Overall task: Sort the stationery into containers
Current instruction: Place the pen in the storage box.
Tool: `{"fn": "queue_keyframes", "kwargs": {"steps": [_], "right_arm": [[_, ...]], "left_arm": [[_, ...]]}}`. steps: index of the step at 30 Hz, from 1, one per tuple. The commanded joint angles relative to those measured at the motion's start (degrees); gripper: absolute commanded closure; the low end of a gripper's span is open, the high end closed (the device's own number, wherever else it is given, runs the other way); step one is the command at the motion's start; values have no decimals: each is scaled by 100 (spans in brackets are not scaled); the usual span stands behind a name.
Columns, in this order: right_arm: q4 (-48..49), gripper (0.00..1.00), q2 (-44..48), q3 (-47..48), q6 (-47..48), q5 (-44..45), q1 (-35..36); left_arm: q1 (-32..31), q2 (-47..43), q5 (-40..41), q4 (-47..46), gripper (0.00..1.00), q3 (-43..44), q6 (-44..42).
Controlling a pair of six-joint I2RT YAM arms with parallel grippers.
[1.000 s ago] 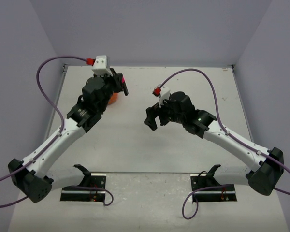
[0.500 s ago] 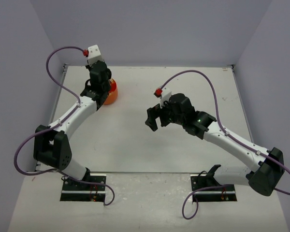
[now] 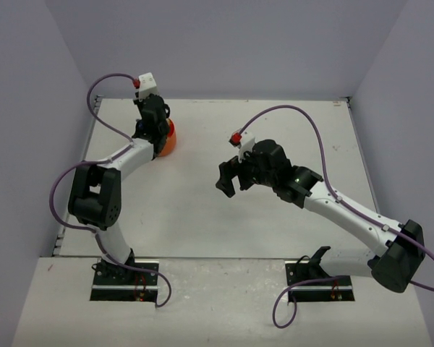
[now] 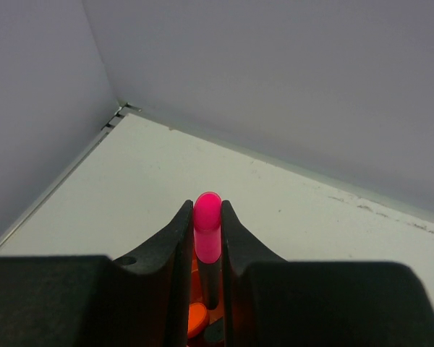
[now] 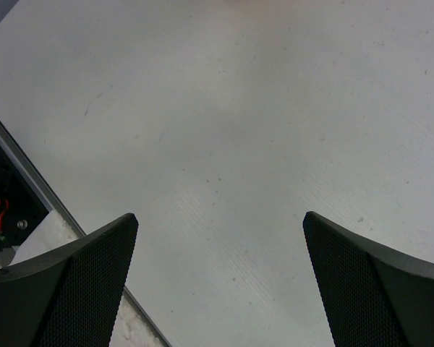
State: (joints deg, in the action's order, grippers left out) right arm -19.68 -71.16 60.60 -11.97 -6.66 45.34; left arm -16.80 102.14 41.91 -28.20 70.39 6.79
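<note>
Left gripper (image 4: 205, 208) is nearly closed, jaws pinched on a highlighter (image 4: 207, 235). Its pink end pokes up between the fingertips and the black barrel hangs straight down below them. Right underneath, in the left wrist view, there's orange plastic: that's the tub (image 3: 169, 142), sitting at the far left of the surface (image 3: 202, 210). So the piece hangs over the container, though which compartment lies beneath it I can't tell. This looks like a light, stiff bit of plastic with a smooth round barrel, so it could swivel or slip in a narrow pinch. Clamping flat across the barrel just under the cap, as here, seems the sensible hold. Moving outward, the left arm is folded tight, elbow raised on the near left, forearm running to the far left, wrist held nearly level over the tub. Over on the right, the right gripper (image 5: 219, 215) is spread wide with nothing in it. It hangs above the middle of the surface on an arm stretched in from the near right base.
</note>
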Motion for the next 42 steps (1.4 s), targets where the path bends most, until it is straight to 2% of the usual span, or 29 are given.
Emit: {"fn": "queue_keyframes", "kwargs": {"steps": [1,14,15,16,17,21,26,27,30,31,32,33,35,36,39,42], "right_arm": [[193,1,-118,31,1,-195,-8],[193,1,-246,81,19,-356,-8],[193,1,-245,79,23,-375,-12],[193,1,-243,69,33,-406,-14],[196,1,-247,56,45,-444,-10],[228,1,-255,51,45,-486,-15],[228,1,-291,79,19,-483,-8],[228,1,-287,84,-2,-448,-8],[237,1,-197,84,-129,-188,-17],[272,1,-69,77,-272,139,-17],[267,1,33,82,-378,433,-17],[214,1,244,90,-471,1016,-10],[69,1,579,131,-785,1893,-8],[2,1,743,142,-872,2275,-14],[-376,1,1366,245,-960,3520,-8],[-561,1,1898,186,-671,4432,-17]], "left_arm": [[62,-63,45,-528,100,88,-1],[62,-242,84,-786,100,-778,385],[62,-256,72,-779,97,-808,420],[62,-300,43,-795,86,-845,463],[62,-363,-8,-823,72,-876,502],[52,-600,-139,-766,65,-904,583],[19,-1265,-199,-291,51,-749,797],[3,-1438,-155,-58,46,-678,858],[-25,-1958,-95,1125,23,-283,1149],[-18,-2209,-293,1896,4,-26,1539],[-23,-2373,-465,2453,0,35,1632],[-19,-2527,-793,3251,0,241,1813],[-23,-3059,-1260,4063,0,370,2099],[-19,-3270,-1412,4308,0,328,2146],[-17,-4238,-1638,4815,0,-559,2287],[-18,-5159,-2061,4911,0,-1177,1915]]}}
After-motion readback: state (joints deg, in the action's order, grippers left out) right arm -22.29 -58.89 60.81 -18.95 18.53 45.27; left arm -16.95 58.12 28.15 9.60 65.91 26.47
